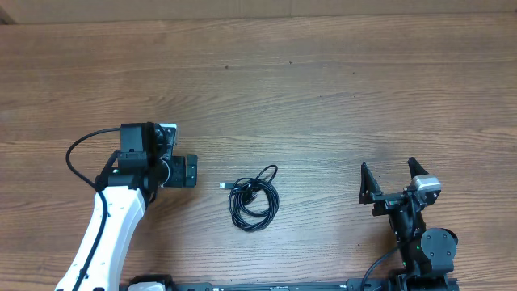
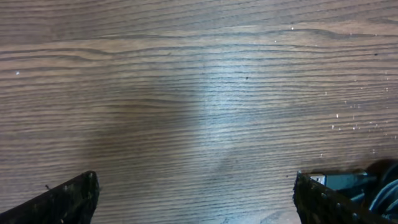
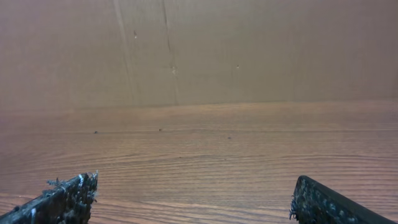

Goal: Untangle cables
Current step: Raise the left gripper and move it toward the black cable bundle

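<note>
cables [image 1: 254, 198] lie as one loose coiled bundle on the wooden table [image 1: 323, 81], with a small plug [image 1: 224, 186] poking out of the bundle toward the left gripper [image 1: 186, 171]. left gripper sits just beside the bundle, fingers spread wide, holding nothing. in its wrist view the plug shows next to one fingertip [image 2: 311, 196]. right gripper [image 1: 392, 179] is well apart on the bundle's other side, fingers wide apart, empty.

The cables [image 1: 254, 200] lie in 1 loose coil at the lower centre of the wooden table [image 1: 323, 81], a plug end poking left. The left gripper [image 1: 192, 171] sits near its left, not touching. The right gripper [image 1: 393, 176], jaws spread wide, stands at lower right.
</note>
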`<action>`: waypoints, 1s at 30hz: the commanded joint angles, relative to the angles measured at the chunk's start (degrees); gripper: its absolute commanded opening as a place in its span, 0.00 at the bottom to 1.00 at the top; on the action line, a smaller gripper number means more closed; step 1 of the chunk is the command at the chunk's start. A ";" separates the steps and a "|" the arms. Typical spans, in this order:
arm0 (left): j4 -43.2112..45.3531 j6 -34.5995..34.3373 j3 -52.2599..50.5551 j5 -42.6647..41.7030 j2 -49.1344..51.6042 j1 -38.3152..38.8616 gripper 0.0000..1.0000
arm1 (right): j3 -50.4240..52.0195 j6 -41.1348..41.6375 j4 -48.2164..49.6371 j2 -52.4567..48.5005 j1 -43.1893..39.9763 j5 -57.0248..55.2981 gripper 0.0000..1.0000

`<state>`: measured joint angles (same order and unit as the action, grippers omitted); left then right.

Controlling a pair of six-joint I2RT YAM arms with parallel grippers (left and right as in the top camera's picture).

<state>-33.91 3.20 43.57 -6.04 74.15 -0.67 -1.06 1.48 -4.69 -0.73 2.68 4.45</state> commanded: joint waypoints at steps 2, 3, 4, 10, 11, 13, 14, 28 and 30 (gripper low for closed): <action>-0.22 1.55 2.14 -0.74 1.99 2.51 1.00 | 0.59 0.13 0.24 0.57 0.26 -0.52 1.00; -0.24 1.55 2.25 -0.57 2.27 2.82 1.00 | 0.59 0.13 0.24 0.57 0.26 -0.52 1.00; -0.37 1.57 2.38 -0.37 2.43 3.08 1.00 | 0.59 0.13 0.24 0.57 0.26 -0.52 1.00; -0.33 1.99 2.58 0.24 3.41 4.70 1.00 | 0.59 0.13 0.24 0.57 0.26 -0.52 1.00; -0.33 2.16 2.60 0.24 3.41 4.87 1.00 | 0.59 0.13 0.24 0.57 0.26 -0.52 1.00; -0.33 2.43 2.60 0.26 3.54 5.01 0.99 | 0.59 0.13 0.24 0.57 0.26 -0.52 1.00; -0.33 2.75 2.60 0.31 3.78 5.01 0.99 | 0.59 0.13 0.24 0.57 0.26 -0.52 1.00; -4.00 3.08 7.87 0.00 13.03 5.46 1.00 | 0.59 0.13 0.24 0.57 0.26 -0.52 1.00; -4.85 3.10 8.90 0.00 14.64 5.92 0.99 | 0.59 0.13 0.24 0.57 0.26 -0.55 1.00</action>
<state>-37.78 4.91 49.82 -5.78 86.13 4.19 -1.06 1.50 -4.67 -0.73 2.68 4.43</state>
